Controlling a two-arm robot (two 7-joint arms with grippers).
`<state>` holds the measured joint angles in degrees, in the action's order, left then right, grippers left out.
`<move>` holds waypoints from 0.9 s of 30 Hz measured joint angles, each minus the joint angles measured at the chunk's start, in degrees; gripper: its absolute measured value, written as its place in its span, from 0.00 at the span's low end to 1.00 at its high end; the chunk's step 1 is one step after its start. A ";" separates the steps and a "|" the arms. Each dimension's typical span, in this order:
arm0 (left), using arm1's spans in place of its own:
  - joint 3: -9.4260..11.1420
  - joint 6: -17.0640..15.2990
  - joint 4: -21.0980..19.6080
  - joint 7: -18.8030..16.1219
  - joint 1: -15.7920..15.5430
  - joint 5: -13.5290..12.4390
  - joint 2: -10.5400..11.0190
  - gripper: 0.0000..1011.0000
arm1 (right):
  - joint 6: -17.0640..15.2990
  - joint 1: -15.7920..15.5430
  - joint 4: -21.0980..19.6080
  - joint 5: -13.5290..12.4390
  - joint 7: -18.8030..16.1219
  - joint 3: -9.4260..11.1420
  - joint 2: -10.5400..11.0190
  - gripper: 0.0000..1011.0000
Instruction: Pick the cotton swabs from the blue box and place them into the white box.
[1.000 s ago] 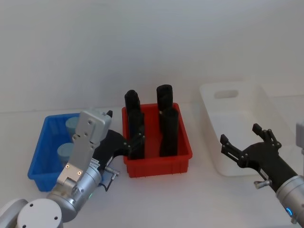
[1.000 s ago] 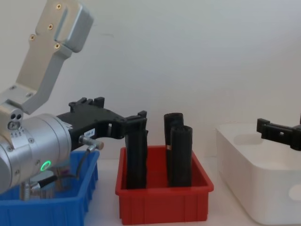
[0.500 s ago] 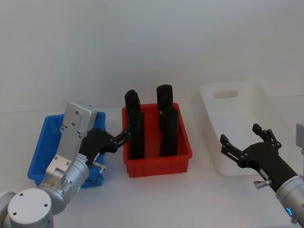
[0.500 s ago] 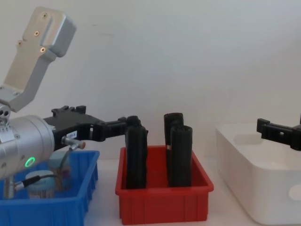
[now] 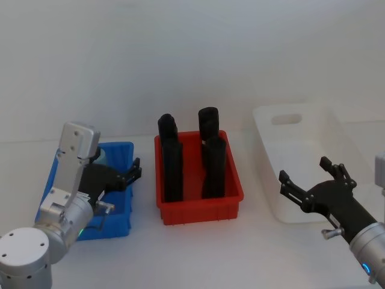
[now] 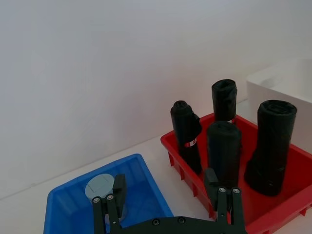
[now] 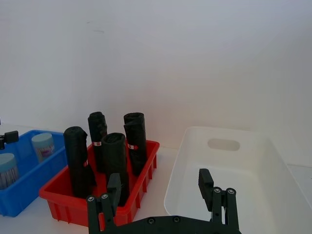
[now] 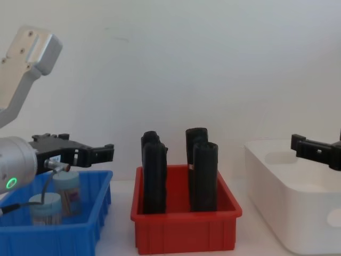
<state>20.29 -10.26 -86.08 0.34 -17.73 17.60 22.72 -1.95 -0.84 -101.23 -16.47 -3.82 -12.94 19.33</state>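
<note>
The blue box (image 5: 122, 149) sits at the left of the table. Two cotton swab tubs stand in it: one (image 8: 68, 192) farther back, one (image 8: 45, 208) nearer the front, also seen from the right wrist (image 7: 43, 145). My left gripper (image 5: 133, 173) hovers open above the blue box's right side (image 8: 104, 152), empty, with a swab tub (image 6: 100, 187) ahead of its left finger. The white box (image 5: 299, 161) stands at the right. My right gripper (image 5: 304, 170) stays open and empty in front of it (image 7: 160, 183).
A red bin (image 5: 199, 211) with several tall black rolls (image 5: 172, 171) stands between the blue box and the white box, close to my left gripper's right side. Bare white table lies in front of all three bins.
My left arm has swung left, from the red bin's left edge to above the blue box, uncovering the swab tubs. The right arm has not moved.
</note>
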 joint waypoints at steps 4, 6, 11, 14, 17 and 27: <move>-0.65 -1.02 1.29 -0.24 -0.61 0.51 0.03 0.99 | 0.00 0.00 0.00 0.00 0.00 0.00 0.00 0.99; -1.00 -1.60 2.16 -0.39 -0.99 0.76 0.02 0.99 | 0.00 0.00 0.00 0.00 0.00 0.00 0.00 0.99; -1.59 -2.66 3.94 -0.60 -1.71 1.32 -0.12 0.99 | 0.00 0.00 0.00 0.00 0.00 0.00 0.00 0.99; -1.91 -3.21 5.17 -0.69 -2.16 1.64 -0.24 0.99 | 0.00 0.00 0.00 0.00 0.00 0.00 0.00 0.99; -2.22 -3.74 6.52 -0.71 -2.63 1.99 -0.37 0.99 | 0.00 0.00 0.00 0.00 0.00 0.00 0.00 0.99; -3.10 -4.66 10.91 -0.50 -4.08 2.86 -0.81 0.99 | 0.00 0.00 0.00 0.00 0.00 0.00 0.00 0.99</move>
<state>17.19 -14.92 -75.17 -0.16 -21.81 20.46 21.90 -1.95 -0.84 -101.23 -16.47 -3.83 -12.94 19.33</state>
